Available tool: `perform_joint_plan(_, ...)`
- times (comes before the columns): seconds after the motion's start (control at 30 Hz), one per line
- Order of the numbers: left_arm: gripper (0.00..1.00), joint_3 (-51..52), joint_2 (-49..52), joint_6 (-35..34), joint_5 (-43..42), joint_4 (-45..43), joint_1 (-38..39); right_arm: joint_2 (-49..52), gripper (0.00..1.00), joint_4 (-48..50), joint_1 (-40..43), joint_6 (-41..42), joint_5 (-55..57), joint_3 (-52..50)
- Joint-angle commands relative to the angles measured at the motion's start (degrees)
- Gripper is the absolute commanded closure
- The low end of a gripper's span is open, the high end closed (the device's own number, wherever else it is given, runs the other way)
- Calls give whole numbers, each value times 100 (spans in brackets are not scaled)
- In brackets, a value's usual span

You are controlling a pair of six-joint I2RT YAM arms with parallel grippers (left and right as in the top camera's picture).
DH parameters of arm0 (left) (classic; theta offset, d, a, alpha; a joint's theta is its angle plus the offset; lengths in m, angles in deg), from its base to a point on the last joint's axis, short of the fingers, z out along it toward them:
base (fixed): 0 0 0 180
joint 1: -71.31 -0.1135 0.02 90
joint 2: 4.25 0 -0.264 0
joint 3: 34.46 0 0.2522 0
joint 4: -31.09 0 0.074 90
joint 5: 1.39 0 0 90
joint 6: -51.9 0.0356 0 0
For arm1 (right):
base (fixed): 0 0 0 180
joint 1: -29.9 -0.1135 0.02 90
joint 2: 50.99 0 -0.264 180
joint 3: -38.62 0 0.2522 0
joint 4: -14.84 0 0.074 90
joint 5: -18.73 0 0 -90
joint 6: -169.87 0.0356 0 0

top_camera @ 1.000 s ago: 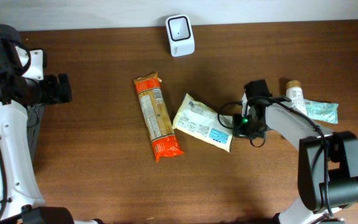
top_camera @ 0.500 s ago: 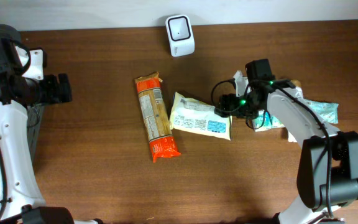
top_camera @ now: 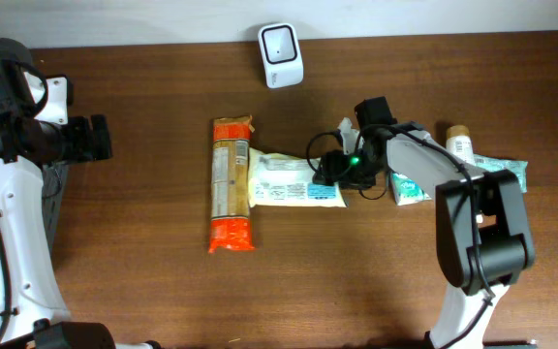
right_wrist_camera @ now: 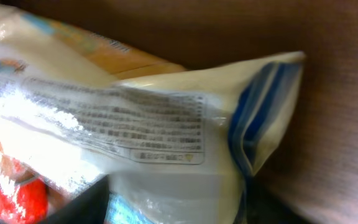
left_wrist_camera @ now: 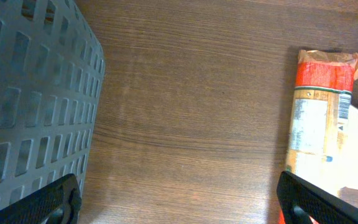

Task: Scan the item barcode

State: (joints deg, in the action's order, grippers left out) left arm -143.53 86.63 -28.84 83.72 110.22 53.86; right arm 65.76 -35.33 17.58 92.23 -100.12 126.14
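Note:
A cream pouch (top_camera: 294, 180) with printed labels lies flat at mid-table, its left edge against an orange packet (top_camera: 231, 184). My right gripper (top_camera: 334, 170) is at the pouch's right end. In the right wrist view the pouch (right_wrist_camera: 154, 124) fills the frame and sits between both fingers (right_wrist_camera: 82, 205), which are still closing on it. The white scanner (top_camera: 281, 43) stands at the back edge. My left gripper (top_camera: 92, 138) hangs wide open over bare wood at far left (left_wrist_camera: 179, 208), holding nothing.
A grey perforated basket (left_wrist_camera: 30, 93) stands at the left edge beside the left gripper. A small bottle (top_camera: 458, 143), a teal packet (top_camera: 508, 172) and another small packet (top_camera: 410, 187) lie at the right behind the right arm. The orange packet (left_wrist_camera: 322, 118) also shows to the left wrist.
The right gripper has travelled left, taking the cream pouch with it and turning it level. The pouch pushed the orange packet left and straight. Its jaws opened from the pouch's edge and are closing further in.

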Motion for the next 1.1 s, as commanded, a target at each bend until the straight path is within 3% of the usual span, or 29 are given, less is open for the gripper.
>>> perform_joint_plan(0.0, 1, -42, -9, 70, 2, -9, -35, 905, 70, 22, -144, 17, 396, -444)
perform_joint_plan(0.03, 1, -42, -9, 72, 2, -11, -35, 905, 84, 59, -144, 20, 382, -444)
perform_joint_plan(0.1, 1, -42, -9, 72, 2, -11, -35, 903, 96, 192, -144, 15, 223, -442)
perform_joint_plan(0.37, 1, -42, -9, 72, 2, -11, -35, 282, 96, -857, 166, -402, 352, 374)
perform_joint_plan(0.57, 1, -42, -9, 72, 2, -11, -35, 50, 96, -2509, 166, -619, 1856, 1410)
perform_joint_plan(0.73, 1, -42, -9, 72, 2, -9, -35, 50, 96, -3279, -11, -599, 2682, 2044)
perform_joint_plan(0.83, 1, -42, -9, 72, 2, -11, -35, 101, 96, -3624, -372, 164, 4146, 2044)
perform_joint_plan(1.07, 1, -42, -9, 72, 2, -9, -35, 133, 96, -3742, -1867, 1696, 6052, 2044)
